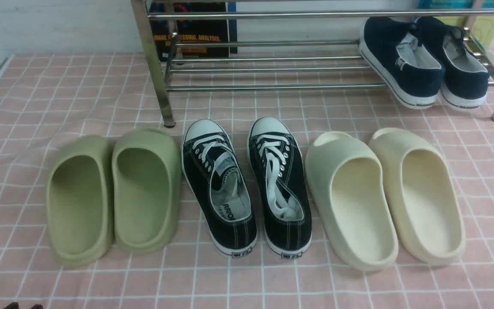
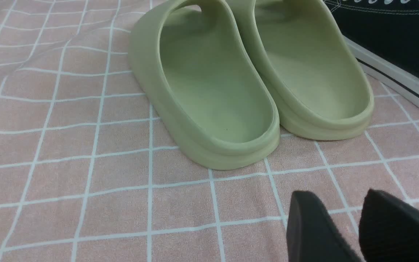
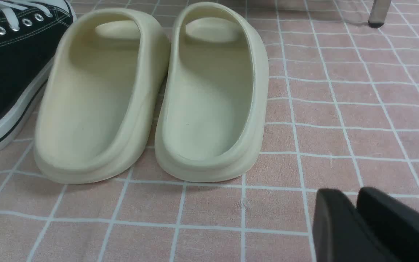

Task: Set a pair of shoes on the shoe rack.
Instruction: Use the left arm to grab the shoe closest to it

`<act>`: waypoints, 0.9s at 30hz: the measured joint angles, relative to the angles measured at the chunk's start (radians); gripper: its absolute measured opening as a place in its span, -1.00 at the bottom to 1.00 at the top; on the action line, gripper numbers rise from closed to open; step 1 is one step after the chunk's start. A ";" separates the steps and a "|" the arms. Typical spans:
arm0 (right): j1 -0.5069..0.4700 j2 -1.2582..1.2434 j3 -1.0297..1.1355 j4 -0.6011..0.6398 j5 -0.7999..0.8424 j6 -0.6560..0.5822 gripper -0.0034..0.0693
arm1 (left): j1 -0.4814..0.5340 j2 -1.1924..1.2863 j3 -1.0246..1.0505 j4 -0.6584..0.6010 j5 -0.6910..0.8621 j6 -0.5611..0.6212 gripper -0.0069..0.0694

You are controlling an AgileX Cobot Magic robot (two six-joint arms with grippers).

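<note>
Pink checked surface (image 1: pixel 37 107) is carrying the lot. Black sneakers (image 1: pixel 281 180) are sitting on it in front of the shoe rack (image 1: pixel 272 87), between green slides (image 1: pixel 144 193) and cream slides (image 1: pixel 350 201). Left end effector (image 2: pixel 340 203) is hovering parted, empty; right end effector (image 3: pixel 351 203) is hovering slightly open, empty.

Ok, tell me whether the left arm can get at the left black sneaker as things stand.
Probably yes: the left gripper sits empty near the heels of the green slides, and the left black sneaker beside them lies uncovered, open from above.
</note>
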 joint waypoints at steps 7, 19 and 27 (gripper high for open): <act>0.000 0.000 0.000 0.000 0.000 0.000 -0.59 | 0.000 0.000 0.000 0.000 0.000 0.000 -0.19; 0.000 0.000 0.000 0.000 0.000 0.000 -0.55 | 0.000 0.000 0.000 0.000 0.000 0.000 -0.19; 0.000 0.000 0.000 0.000 0.000 0.000 -0.53 | 0.000 0.000 0.000 0.000 0.000 0.000 -0.19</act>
